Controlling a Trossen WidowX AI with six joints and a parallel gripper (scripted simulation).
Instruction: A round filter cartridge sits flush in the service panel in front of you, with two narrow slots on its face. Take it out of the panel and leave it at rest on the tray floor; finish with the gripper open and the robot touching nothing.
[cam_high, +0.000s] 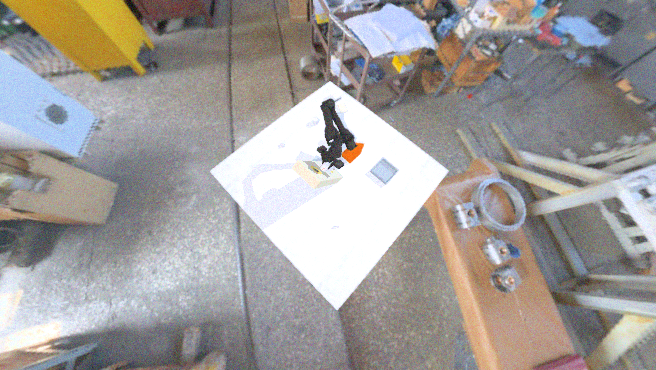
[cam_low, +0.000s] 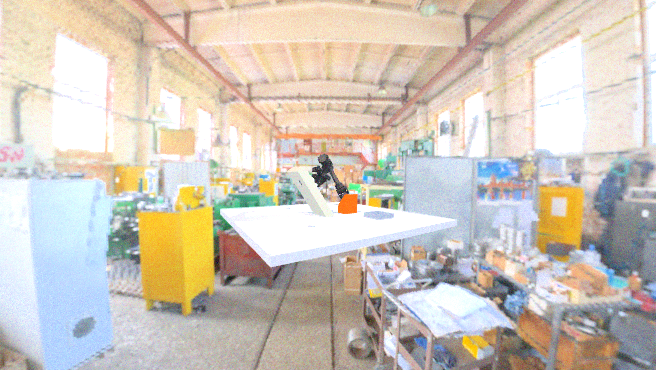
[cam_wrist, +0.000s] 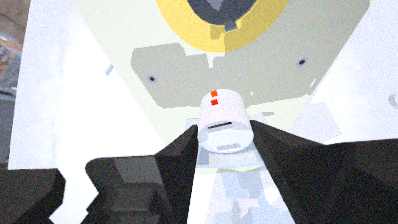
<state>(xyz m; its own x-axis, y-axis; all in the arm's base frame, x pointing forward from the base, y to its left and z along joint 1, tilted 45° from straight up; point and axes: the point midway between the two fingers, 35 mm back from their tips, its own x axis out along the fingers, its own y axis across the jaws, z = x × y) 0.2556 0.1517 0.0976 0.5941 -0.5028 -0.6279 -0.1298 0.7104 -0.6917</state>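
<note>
The filter cartridge (cam_wrist: 225, 112), a white cylinder with orange and red marks, shows below the round hole, low in front of the cream panel (cam_wrist: 120, 40) (cam_high: 325, 183) (cam_low: 312, 192). Its slotted face points towards the wrist camera. My gripper (cam_wrist: 223, 126) (cam_high: 328, 166) is part closed, with one black finger against each side of the cartridge. Whether the cartridge's far end touches the panel cannot be told. Higher on the panel a yellow ring (cam_wrist: 175, 15) surrounds a dark hole (cam_wrist: 216, 10). The tray (cam_high: 383, 171) (cam_low: 378, 215) is a grey square to the right of the panel in the top and exterior views.
An orange block (cam_high: 353, 152) (cam_low: 348, 204) stands by the arm, between panel and tray. The tilted panel rises close in front of the gripper. Two small screws (cam_wrist: 152, 79) (cam_wrist: 301, 62) sit on its face. All stand on a white table (cam_high: 340, 250) (cam_low: 280, 245).
</note>
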